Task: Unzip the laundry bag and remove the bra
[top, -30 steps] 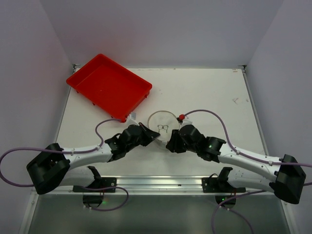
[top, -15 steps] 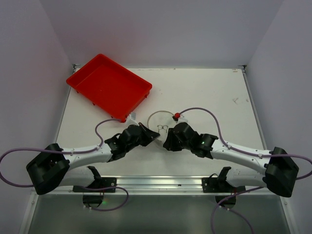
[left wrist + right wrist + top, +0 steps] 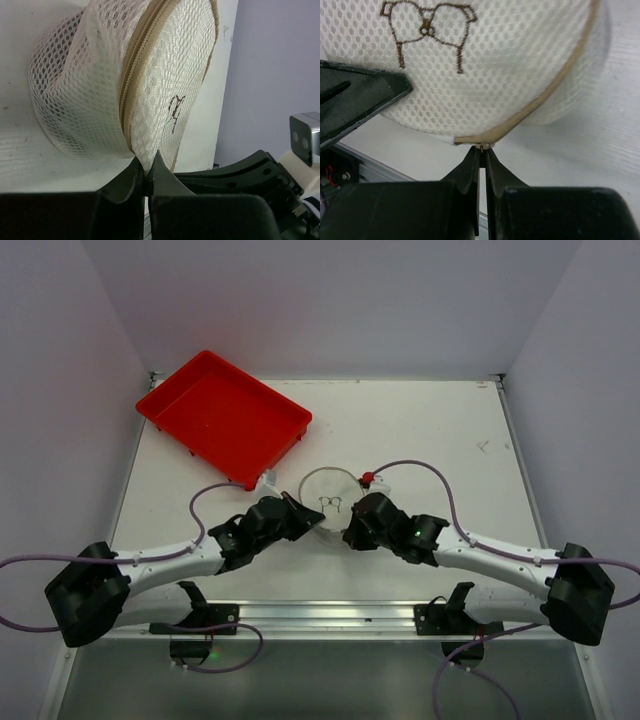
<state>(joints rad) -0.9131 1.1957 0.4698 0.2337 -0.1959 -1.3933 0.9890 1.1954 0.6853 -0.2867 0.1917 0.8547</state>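
The left gripper point(image 3: 148, 169) has its two fingers pressed together on a fold of the laundry bag point(image 3: 95, 85) at its lower rim, right where the tan zipper point(image 3: 131, 85) runs down to them. The right gripper point(image 3: 482, 156) is closed too, its tips meeting on a small metal zipper pull point(image 3: 482, 146) at the bag's near edge (only a glint of it shows between the tips).

The top view shows neither pinch. The black wrist housings cover both sets of fingertips, and between them only the bag's round white face with its dark bra drawing point(image 3: 333, 504) can be seen. The bag sits on the white table point(image 3: 430, 430) near its middle, between the two grippers and well apart from the red tray point(image 3: 225, 415) at the far left corner.

Only the wrist views show the mesh side wall and the zipper, which looks done up along the visible stretch. The mesh hides the contents, and the left wrist view cuts off the bag's top.
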